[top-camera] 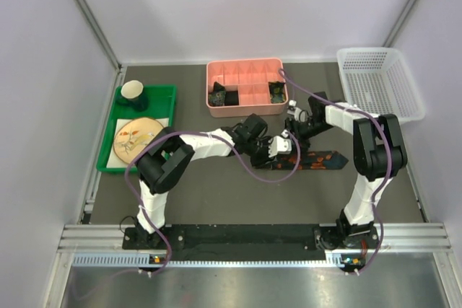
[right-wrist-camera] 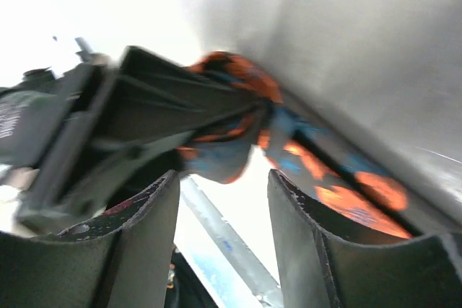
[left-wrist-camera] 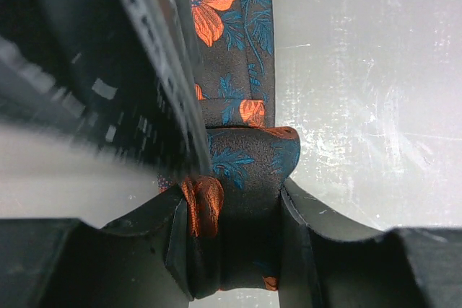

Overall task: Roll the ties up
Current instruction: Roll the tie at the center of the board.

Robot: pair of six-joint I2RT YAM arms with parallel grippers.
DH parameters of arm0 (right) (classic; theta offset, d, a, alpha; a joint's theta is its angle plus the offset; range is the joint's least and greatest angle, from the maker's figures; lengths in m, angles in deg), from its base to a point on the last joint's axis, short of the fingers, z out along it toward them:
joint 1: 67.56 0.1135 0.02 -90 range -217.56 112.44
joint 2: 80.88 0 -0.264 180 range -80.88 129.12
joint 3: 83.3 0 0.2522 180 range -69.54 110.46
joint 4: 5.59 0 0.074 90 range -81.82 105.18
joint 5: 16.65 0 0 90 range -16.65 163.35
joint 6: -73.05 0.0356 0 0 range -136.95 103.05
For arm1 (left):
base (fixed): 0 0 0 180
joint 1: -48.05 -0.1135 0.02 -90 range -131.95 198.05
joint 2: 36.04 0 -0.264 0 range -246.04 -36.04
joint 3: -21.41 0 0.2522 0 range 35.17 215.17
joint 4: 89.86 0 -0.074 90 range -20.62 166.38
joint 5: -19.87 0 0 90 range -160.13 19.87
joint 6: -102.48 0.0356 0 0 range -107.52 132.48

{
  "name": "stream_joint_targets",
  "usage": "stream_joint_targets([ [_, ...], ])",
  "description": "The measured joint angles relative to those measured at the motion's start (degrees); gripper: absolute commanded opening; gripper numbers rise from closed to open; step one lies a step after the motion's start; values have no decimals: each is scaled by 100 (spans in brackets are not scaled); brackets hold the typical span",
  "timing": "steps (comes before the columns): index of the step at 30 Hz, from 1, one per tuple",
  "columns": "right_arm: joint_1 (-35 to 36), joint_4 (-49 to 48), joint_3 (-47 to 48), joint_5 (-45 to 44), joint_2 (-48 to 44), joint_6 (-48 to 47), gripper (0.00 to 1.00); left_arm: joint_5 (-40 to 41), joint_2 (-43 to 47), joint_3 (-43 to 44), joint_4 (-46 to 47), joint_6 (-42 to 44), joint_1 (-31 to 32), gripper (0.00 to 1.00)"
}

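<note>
left gripper (left-wrist-camera: pixel 234 210): partly closed, pinching the rolled end of the tie (left-wrist-camera: pixel 229 12) | right gripper (right-wrist-camera: pixel 224 207): jaws spread, roll just beyond its fingertips | tie: mid-table (top-camera: pixel 216 192), loose end lying flat toward the right arm

The tie with orange flowers (top-camera: pixel 321 159) (left-wrist-camera: pixel 238 171) (right-wrist-camera: pixel 317 171) – black cloth with teal leaves – lies along the table (top-camera: pixel 216 192), running left to right. Its left end is wound into a small, loose roll, pinched between the fingers of the left gripper (left-wrist-camera: pixel 234 250). A second tie (top-camera: pixel 218 96), dark and bundled, sits in the lower-left compartment of the pink box (top-camera: pixel 245 63) – a third tie (top-camera: pixel 276 91) sits at its right end.
</note>
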Motion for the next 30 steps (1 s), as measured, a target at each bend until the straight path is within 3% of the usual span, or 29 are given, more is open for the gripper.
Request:
stream_joint_targets([
  [8,83,-140,-83,575,59,72,47,63,-116,267,-332,-48,13,42],
  [11,173,-142,-83,573,216,57,41,63,-136,313,-385,-57,13,43],
  [13,238,-142,-83,573,308,52,33,66,-157,343,-409,-66,13,43],
  [15,284,-157,-83,568,352,17,5,66,-173,374,-444,-74,11,45],
  [16,293,-166,-83,579,367,-9,0,66,-184,391,-459,-76,11,49],
  [19,295,-168,-74,549,391,13,0,59,-190,409,-481,-101,11,63],
  [25,304,-166,-72,297,398,39,0,-201,-26,122,-210,-387,-155,80],
  [27,306,-164,-70,203,402,72,0,-280,186,-114,-164,-522,-339,89],
  [28,306,-157,-70,149,402,83,0,-299,306,-214,-155,-579,-442,98],
  [30,306,-149,-68,66,402,125,0,-299,592,-348,-144,-680,-601,99],
])
